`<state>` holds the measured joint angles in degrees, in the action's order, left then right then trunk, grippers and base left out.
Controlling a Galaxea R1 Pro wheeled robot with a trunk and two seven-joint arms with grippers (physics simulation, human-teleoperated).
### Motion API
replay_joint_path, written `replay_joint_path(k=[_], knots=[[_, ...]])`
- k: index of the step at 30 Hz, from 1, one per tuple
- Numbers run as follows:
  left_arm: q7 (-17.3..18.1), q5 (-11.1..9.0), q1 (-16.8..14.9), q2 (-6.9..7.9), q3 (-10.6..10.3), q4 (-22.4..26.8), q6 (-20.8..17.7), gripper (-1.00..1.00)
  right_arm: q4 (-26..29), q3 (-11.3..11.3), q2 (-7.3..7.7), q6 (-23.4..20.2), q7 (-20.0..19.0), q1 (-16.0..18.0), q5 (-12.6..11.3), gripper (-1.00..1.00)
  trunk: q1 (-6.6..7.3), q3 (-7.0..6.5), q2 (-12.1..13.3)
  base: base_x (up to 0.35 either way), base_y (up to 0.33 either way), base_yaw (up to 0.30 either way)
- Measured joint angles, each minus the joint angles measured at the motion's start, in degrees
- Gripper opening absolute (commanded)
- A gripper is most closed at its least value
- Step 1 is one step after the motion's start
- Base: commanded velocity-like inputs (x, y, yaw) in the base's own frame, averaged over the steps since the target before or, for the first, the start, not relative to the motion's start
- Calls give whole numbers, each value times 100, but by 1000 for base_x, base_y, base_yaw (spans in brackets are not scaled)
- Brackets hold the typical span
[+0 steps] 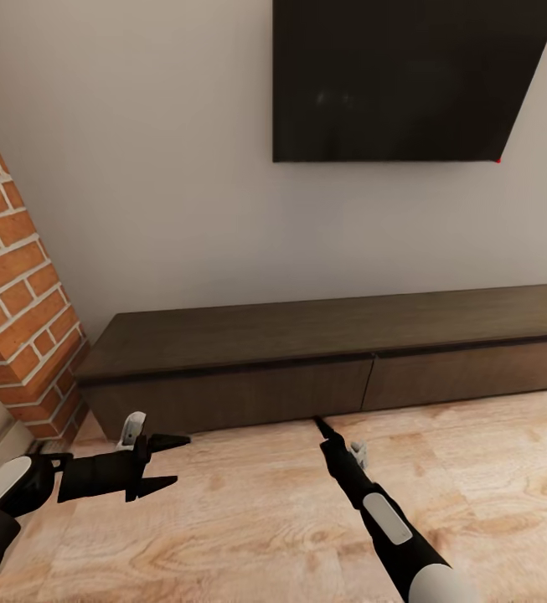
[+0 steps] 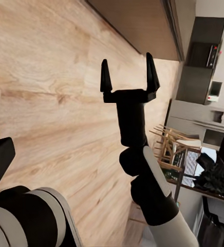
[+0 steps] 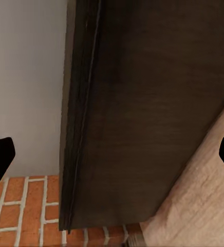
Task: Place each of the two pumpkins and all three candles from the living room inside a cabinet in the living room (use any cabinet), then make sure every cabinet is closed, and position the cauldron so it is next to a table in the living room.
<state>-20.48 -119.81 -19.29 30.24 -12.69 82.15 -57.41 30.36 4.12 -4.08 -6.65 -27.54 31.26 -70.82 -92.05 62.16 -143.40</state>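
While both fronts of the cabinet [image 1: 332, 381] sit closed, the right gripper [image 1: 317, 420] points at its base. Both the right and the left gripper [image 1: 175, 460] have jaws spread, empty.

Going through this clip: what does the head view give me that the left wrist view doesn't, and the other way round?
Head view adds: the wall-mounted TV, the brick column, the cabinet's two closed fronts, and the open left gripper. Left wrist view adds: a far room with light wooden chairs and tall dark units. Shared: the wooden floor, part of the cabinet, and the right gripper, open.
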Motion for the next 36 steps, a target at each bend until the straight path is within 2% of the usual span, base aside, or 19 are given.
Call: replay_joint_path(k=[6, 15, 17, 20, 22, 24, 29, 36], knots=[[0, -27, 0, 3, 0, 0, 0, 100, -8, 1, 2, 42, 26, 0, -75, 100, -15, 133, -8, 0, 0, 0], [0, -43, 0, 5, 0, 0, 1, 100, -19, -1, 2, 55, -3, 0, -96, 100, -12, 134, -9, 191, 18, 0], [0, -43, 0, 5, -7, 3, 1, 100, -19, -3, 2, 55, -9, 0, -177, 100, -12, 134, -9, 322, 4, 0], [0, -43, 0, 5, -25, 7, 1, 100, -19, 8, 8, 35, -20, 0, -490, 100, -12, 134, -9, 327, 1, 0], [0, -43, 0, 5, -31, 8, 1, 100, -20, 15, 10, 13, -92, 0, -715, 100, -12, 134, -9, 318, 0, 0], [0, -43, 0, 5, -33, 9, 1, 100, -22, 21, 10, 8, -178, 0, -778, 100, -12, 134, -9, 314, 0, 0], [0, -43, 0, -1, -42, 9, 1, 100, 1, 26, 4, 181, -691, -15, -831, 100, -12, 134, -9, 311, 0, 0], [0, -43, 0, -4, -43, 9, 1, 100, 6, 20, 3, 246, -911, -19, -842, 100, -15, 134, -9, 122, 0, 0]])
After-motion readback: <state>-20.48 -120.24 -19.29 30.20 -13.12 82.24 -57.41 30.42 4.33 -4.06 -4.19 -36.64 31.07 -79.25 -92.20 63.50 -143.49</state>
